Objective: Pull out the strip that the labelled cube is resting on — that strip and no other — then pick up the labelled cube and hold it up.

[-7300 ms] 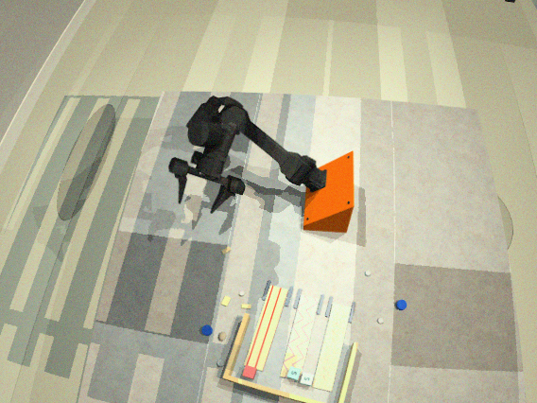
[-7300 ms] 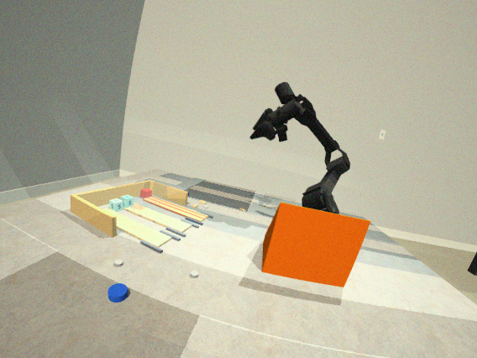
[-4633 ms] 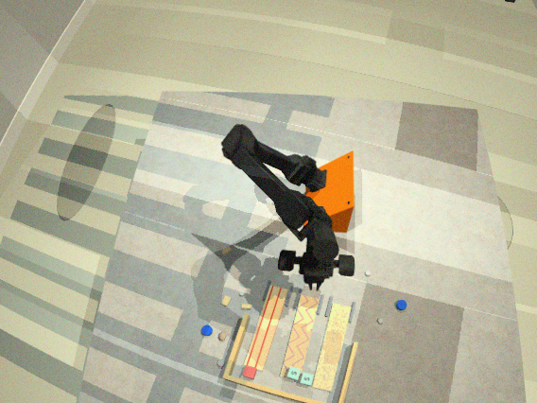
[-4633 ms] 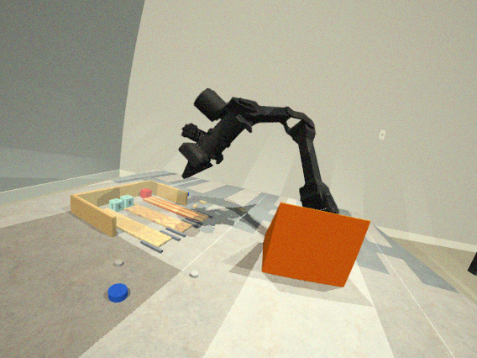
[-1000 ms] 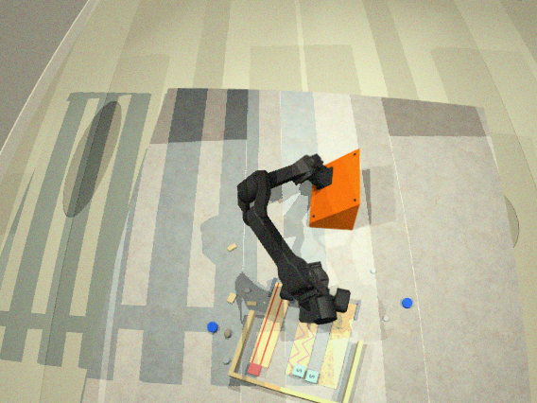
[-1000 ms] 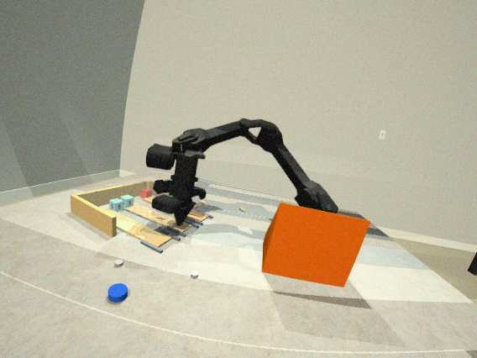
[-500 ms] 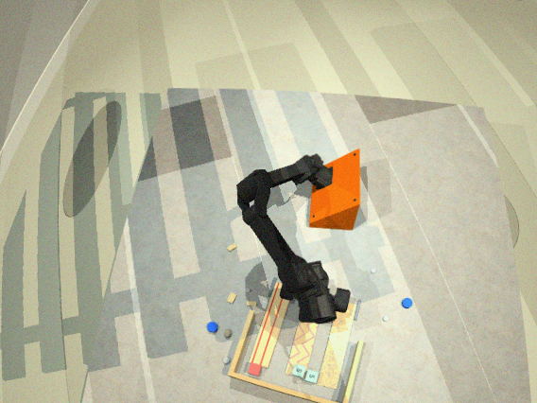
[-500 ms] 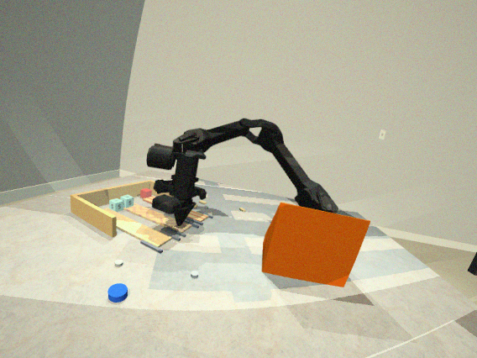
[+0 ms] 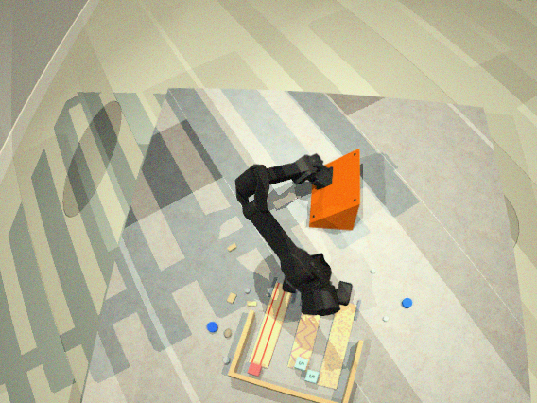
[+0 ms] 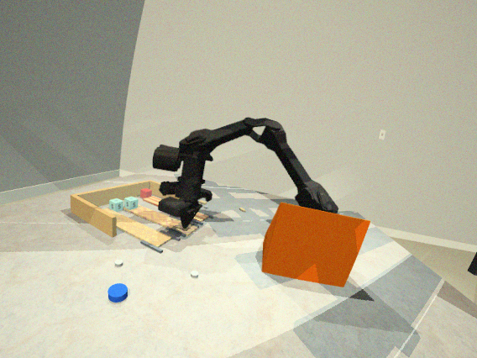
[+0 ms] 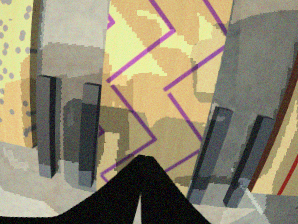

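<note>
A pale teal cube (image 9: pixel 302 363) (image 10: pixel 131 202) with a dark mark rests on the far end of the zigzag strip (image 9: pixel 307 331) (image 11: pixel 150 90). A second teal cube (image 9: pixel 311 376) (image 10: pixel 116 204), also marked, stands between that strip and the speckled strip (image 9: pixel 337 350) (image 10: pixel 138 229) (image 11: pixel 15 100). The marks are too small to tell apart surely. A red cube (image 9: pixel 254 369) (image 10: pixel 146 193) is at the far end of the red-lined strip (image 9: pixel 278 326). My gripper (image 10: pixel 185 227) (image 11: pixel 144 161) is shut and empty, pointing down over the zigzag strip's near end; the top view hides its tips.
A wooden frame (image 9: pixel 288 386) (image 10: pixel 92 214) walls the strips on three sides. Short dark rails (image 11: pixel 46 125) (image 11: pixel 211 155) flank the strips' near ends. An orange block (image 9: pixel 337 189) (image 10: pixel 311 248) stands by the arm's base. Blue discs (image 9: pixel 212 326) (image 9: pixel 407 303) and small pieces lie around.
</note>
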Controlling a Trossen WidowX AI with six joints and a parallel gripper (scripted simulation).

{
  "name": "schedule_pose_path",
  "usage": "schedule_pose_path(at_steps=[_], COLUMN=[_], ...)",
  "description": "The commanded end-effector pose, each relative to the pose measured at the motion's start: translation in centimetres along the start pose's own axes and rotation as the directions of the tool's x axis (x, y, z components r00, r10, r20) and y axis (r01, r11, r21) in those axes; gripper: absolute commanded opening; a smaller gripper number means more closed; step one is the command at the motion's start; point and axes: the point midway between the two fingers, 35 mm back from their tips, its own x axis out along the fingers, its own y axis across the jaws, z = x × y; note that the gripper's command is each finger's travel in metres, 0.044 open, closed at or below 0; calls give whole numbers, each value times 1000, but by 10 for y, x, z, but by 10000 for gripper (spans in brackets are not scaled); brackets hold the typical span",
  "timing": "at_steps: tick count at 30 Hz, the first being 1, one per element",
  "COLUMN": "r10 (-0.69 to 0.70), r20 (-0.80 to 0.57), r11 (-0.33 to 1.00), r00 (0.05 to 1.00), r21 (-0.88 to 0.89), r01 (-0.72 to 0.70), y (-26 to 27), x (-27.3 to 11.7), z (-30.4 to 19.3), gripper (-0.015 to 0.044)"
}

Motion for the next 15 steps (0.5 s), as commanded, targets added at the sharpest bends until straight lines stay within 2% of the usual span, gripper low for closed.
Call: schedule_pose_path(at_steps=[1, 15], r10=[-4, -3], r20=[-13, -13], r11=[1000, 1000], r00=[1000, 1000], r21=[-5, -6], r01=[3, 3], y=[0, 1], x=[3, 4], z=[-12, -33], gripper=[0, 0])
